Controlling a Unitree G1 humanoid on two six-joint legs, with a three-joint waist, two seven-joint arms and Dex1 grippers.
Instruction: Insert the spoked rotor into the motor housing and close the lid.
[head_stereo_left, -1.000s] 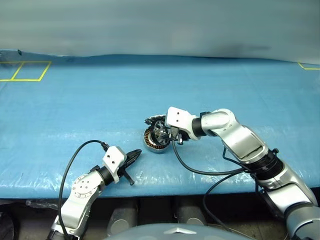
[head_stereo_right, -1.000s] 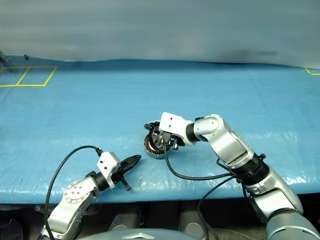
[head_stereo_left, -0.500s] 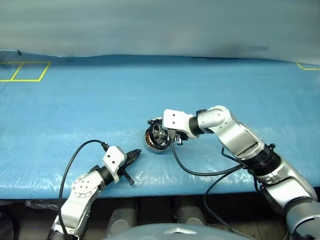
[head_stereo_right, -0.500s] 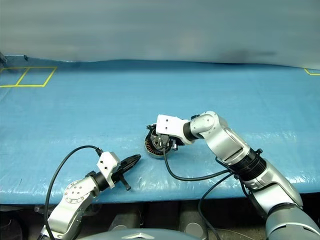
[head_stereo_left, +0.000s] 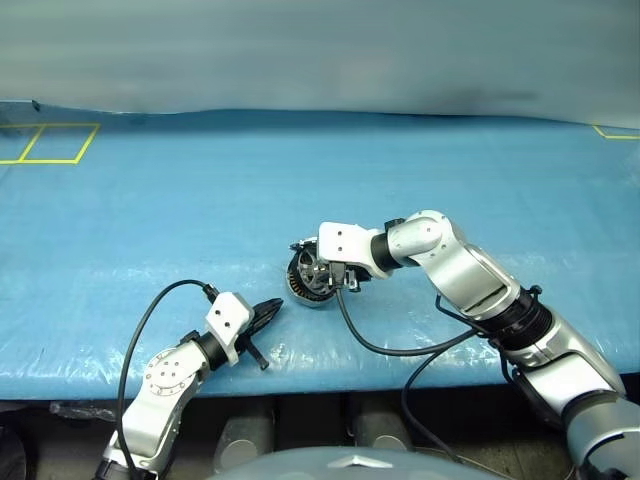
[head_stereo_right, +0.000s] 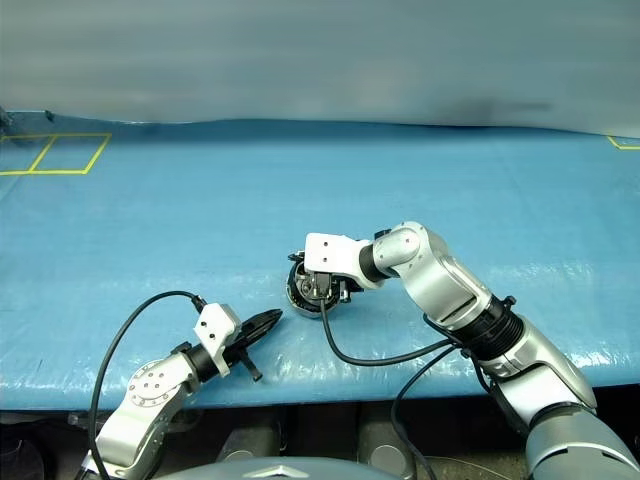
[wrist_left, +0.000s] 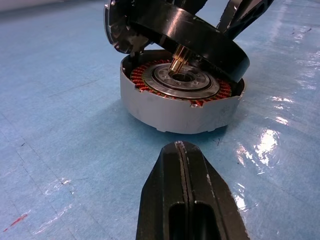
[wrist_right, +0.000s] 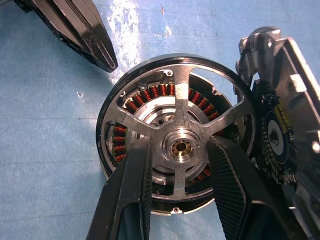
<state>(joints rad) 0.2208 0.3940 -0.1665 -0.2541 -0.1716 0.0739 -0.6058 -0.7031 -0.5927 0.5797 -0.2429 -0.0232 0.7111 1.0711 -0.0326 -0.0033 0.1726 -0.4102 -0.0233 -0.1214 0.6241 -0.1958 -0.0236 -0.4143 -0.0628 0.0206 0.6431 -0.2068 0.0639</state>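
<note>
**Rotor tipped over the housing, shaft at the hole**

The black rotor (wrist_left: 186, 36) sits tilted over the grey housing (wrist_left: 177, 107), one edge high, its brass shaft poking at the silver centre hub. The right claw (wrist_right: 179, 172) has its two fingers reached in through the spokes, either side of the rotor's hub, clamped on it by the look of things. The housing rests on the blue table cover (head_stereo_left: 200, 200), near the front edge. The lid (wrist_right: 280, 125) leans up against the housing's side, just beside the rotor.

The worry is that tilt. If the shaft goes in crooked, I'd say the rotor's rim could catch the copper windings or jam on the wall. A sideways shove could skate the loose housing away, or knock the lid flat.

The left claw (wrist_left: 187, 200) is pressed together, holding nothing, resting short of the housing.
</note>
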